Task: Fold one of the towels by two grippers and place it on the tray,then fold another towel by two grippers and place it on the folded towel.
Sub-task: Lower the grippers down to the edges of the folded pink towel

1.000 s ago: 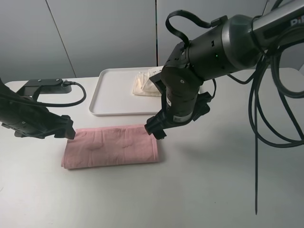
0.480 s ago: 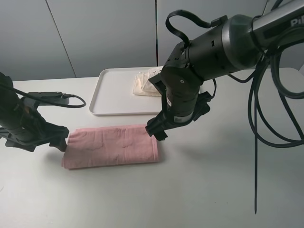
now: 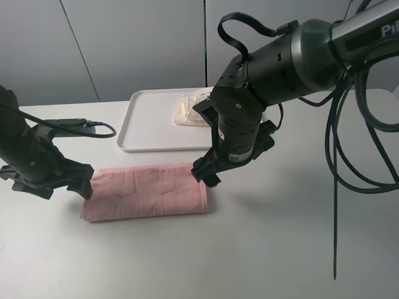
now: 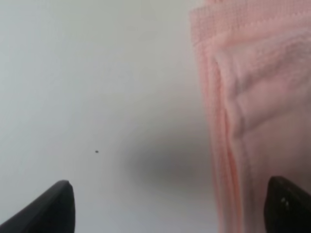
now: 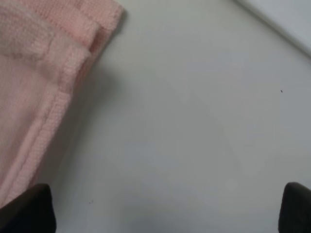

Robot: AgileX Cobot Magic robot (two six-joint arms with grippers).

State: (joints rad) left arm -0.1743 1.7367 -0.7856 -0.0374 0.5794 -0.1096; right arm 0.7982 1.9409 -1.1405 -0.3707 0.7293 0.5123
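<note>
Wide apart and empty: that is how we find both sets of jaws. At the left of the high view, the left gripper (image 3: 86, 182) sits low over the table (image 3: 280, 249), at the left end of the pink towel (image 3: 149, 190). Its wrist view shows one fingertip (image 4: 53, 208) over bare table and the other over the towel's layered edge, gripping nothing. The pink towel lies folded into a long strip at centre left, on the table, just below the tray (image 3: 146, 124). The white tray sits at upper centre, and the cream towel (image 3: 187, 111) lies folded on its right part. The right gripper (image 3: 206, 171) hangs at the strip's upper right corner; we cannot tell whether it touches the cloth.
</note>
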